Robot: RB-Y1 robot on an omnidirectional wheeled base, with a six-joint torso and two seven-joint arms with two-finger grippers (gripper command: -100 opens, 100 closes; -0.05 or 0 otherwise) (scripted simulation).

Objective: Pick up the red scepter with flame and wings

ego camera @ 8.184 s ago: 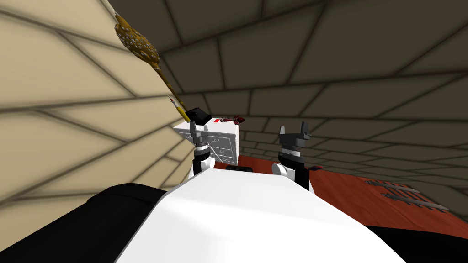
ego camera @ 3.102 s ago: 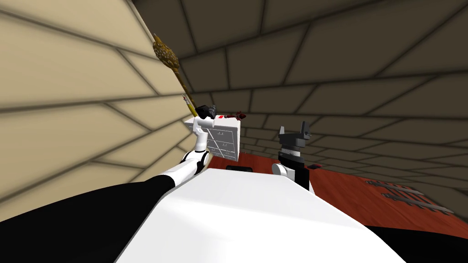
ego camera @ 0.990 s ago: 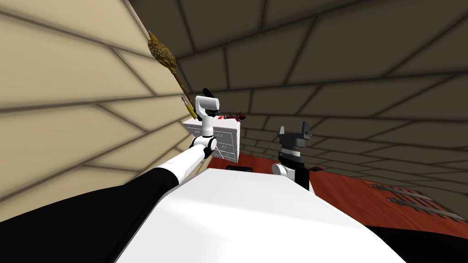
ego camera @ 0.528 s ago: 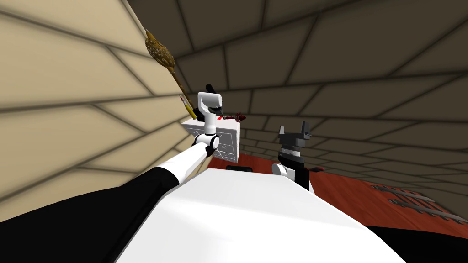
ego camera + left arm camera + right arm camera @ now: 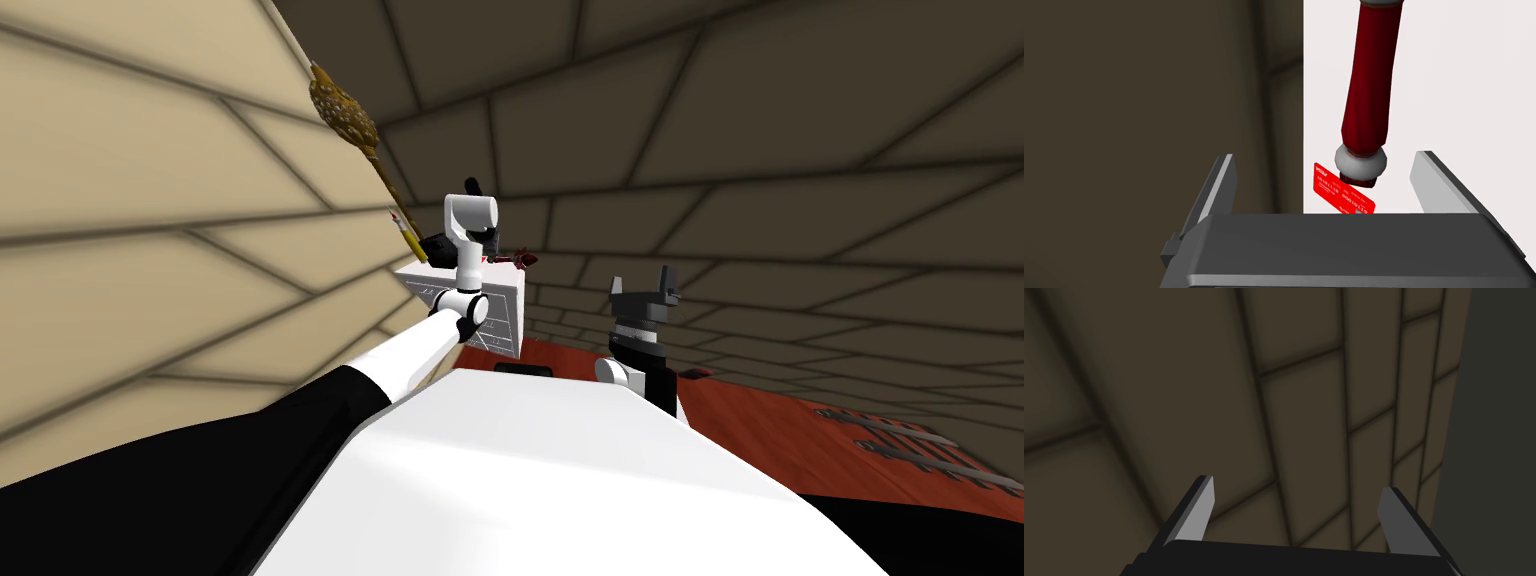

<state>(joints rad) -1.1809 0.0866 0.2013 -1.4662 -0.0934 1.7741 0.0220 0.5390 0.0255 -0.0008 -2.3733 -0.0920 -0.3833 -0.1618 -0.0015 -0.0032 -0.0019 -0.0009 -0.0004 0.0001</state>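
The red scepter (image 5: 1369,90) lies on the white top of a small drawer cabinet (image 5: 500,300). Its dark red handle ends in a grey knob between my left gripper's fingers. In the head view its winged head (image 5: 520,260) pokes out past my left hand. My left gripper (image 5: 1329,175) hovers open just above the cabinet top, one finger over the cabinet's edge, the handle's end nearer the other. A red card (image 5: 1341,195) lies beside the knob. My right gripper (image 5: 645,282) is raised in front of my chest, open and holding nothing.
A long golden mace (image 5: 350,110) leans against the tan wall behind the cabinet. A black object (image 5: 438,246) sits on the cabinet top near my left hand. A red-brown floor (image 5: 800,430) with a grey ladder-like object on it lies to the right.
My left arm has stretched out and risen from near my chest to above the cabinet top, with its hand now turned down over the scepter's handle. The right arm has stayed still.
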